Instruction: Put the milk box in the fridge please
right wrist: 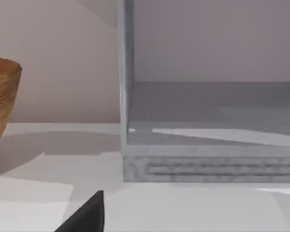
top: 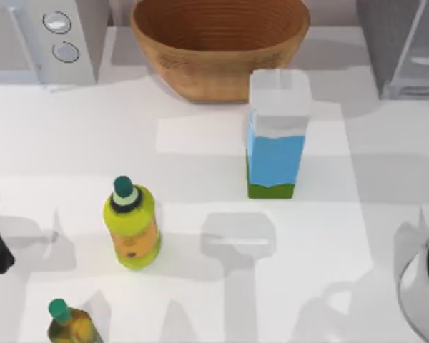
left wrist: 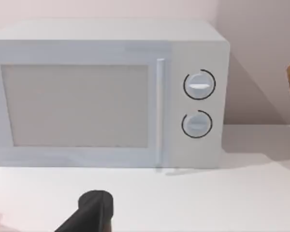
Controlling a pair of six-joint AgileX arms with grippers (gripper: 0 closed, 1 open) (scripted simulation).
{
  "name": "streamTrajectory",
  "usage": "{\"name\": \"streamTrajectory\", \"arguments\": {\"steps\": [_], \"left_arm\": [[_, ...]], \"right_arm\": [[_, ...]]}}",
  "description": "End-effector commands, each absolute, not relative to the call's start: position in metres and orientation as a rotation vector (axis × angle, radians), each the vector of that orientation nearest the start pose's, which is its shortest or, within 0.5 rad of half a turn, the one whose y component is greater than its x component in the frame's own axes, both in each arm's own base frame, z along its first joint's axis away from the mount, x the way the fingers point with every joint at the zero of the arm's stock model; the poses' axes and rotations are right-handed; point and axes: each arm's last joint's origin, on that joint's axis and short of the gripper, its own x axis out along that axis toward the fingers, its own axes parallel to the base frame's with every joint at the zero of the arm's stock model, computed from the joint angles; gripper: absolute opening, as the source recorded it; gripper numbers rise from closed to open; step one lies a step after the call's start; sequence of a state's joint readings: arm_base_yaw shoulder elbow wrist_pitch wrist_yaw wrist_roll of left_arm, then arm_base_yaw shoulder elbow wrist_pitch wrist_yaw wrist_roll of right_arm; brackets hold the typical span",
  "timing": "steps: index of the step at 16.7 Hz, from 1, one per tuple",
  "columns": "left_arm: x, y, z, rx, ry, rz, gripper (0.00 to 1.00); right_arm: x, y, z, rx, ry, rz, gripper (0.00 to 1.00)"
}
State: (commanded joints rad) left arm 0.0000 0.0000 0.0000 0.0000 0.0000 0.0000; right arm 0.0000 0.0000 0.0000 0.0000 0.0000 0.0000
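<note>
The milk box [top: 275, 136] stands upright on the worktop [top: 200, 136], just in front of the basket [top: 219, 43]. The fridge [top: 404, 46] sits right of the basket, nearer my right arm. I cannot tell how either gripper is set.

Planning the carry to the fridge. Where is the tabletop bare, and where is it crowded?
Bare: between the milk box and the fridge, and the stretch in front of the carton. Crowded: the near-left corner with the yellow-green bottle and oil bottle, and behind the carton, the wicker bowl.

White table [top: 200, 143], pale beige wall [left wrist: 111, 9]
</note>
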Motion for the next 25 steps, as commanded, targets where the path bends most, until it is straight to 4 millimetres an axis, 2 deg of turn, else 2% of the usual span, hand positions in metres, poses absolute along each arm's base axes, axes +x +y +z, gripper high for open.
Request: {"name": "streamTrajectory", "arguments": {"steps": [3,7,12,15,18,22,25], "left_arm": [[0.106,-0.001,0.160,0.000,0.000,0.000,1.00],[0.106,-0.001,0.160,0.000,0.000,0.000,1.00],[0.106,-0.001,0.160,0.000,0.000,0.000,1.00],[0.106,-0.001,0.160,0.000,0.000,0.000,1.00],[0.106,-0.001,0.160,0.000,0.000,0.000,1.00],[0.106,-0.001,0.160,0.000,0.000,0.000,1.00],[0.106,-0.001,0.160,0.000,0.000,0.000,1.00]], "right_arm": [[0.106,-0.001,0.161,0.003,0.003,-0.002,1.00],[0.113,0.003,0.176,0.038,0.050,-0.026,1.00],[0.147,0.028,0.195,0.068,0.188,-0.022,1.00],[0.178,0.062,0.197,0.060,0.258,0.016,1.00],[0.209,0.112,0.187,0.041,0.290,0.067,1.00],[0.233,0.185,0.151,0.008,0.292,0.102,1.00],[0.241,0.224,0.118,-0.010,0.268,0.078,1.00]]}}
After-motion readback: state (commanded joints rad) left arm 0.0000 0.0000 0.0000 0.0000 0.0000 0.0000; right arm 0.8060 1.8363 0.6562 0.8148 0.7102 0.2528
